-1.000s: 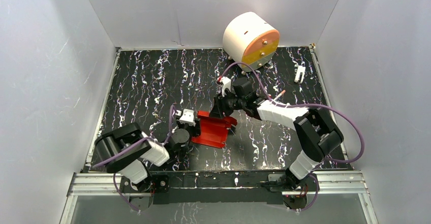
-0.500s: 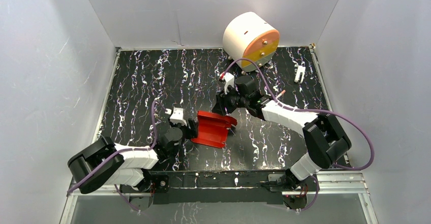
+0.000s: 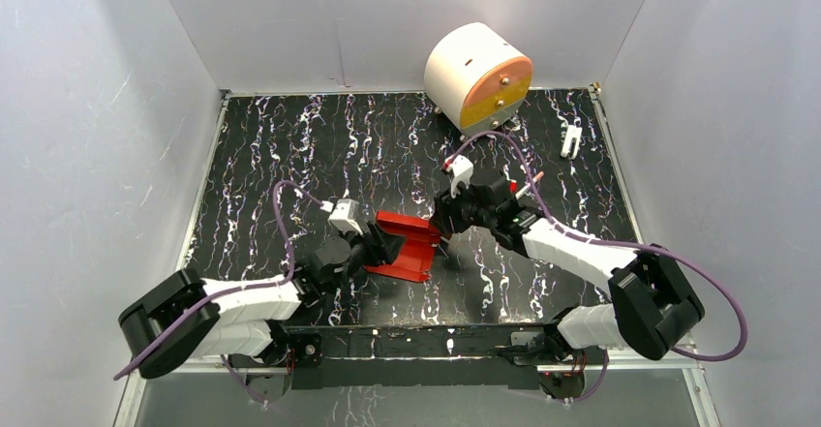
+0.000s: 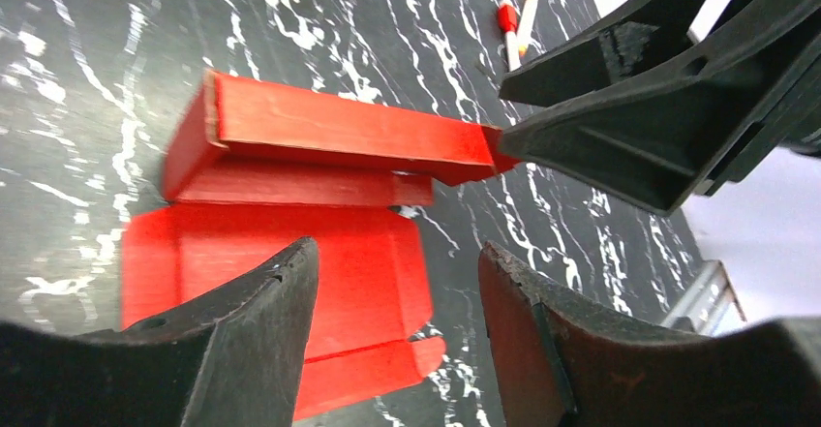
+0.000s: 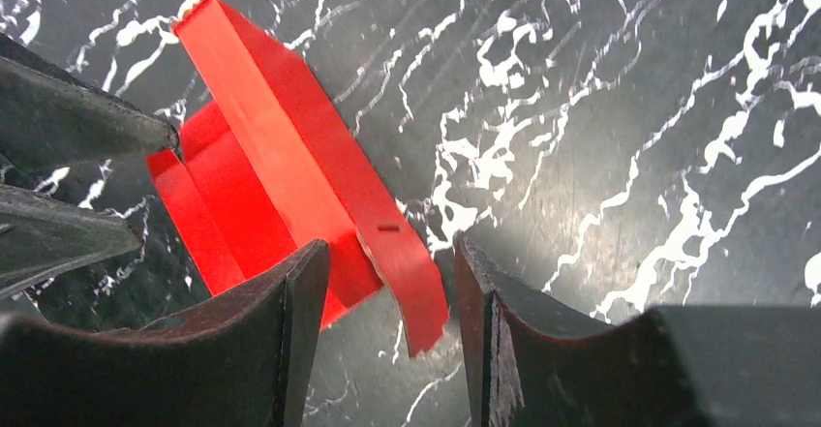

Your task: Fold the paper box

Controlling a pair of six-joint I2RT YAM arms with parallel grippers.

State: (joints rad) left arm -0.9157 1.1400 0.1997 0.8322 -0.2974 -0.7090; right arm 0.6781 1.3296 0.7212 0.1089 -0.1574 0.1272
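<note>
- The paper box lies on the black marbled counter, near its middle, between the two arms.
- It is partly formed. A flat red panel rests on the counter, and one long wall stands up along its far side in the left wrist view.
- The left gripper sits low at the box's left edge. Its fingers are spread apart, with the flat panel showing in the gap; they clamp nothing.
- The right gripper is at the box's right end, with its jaws also apart. A loose curved flap of the box sits between its fingers.
- In the left wrist view, one right finger's tip meets the end of the raised wall.
- A white-and-orange drum stands at the counter's far edge, well apart from the box.
- Two small pens lie beyond the right gripper.
</note>
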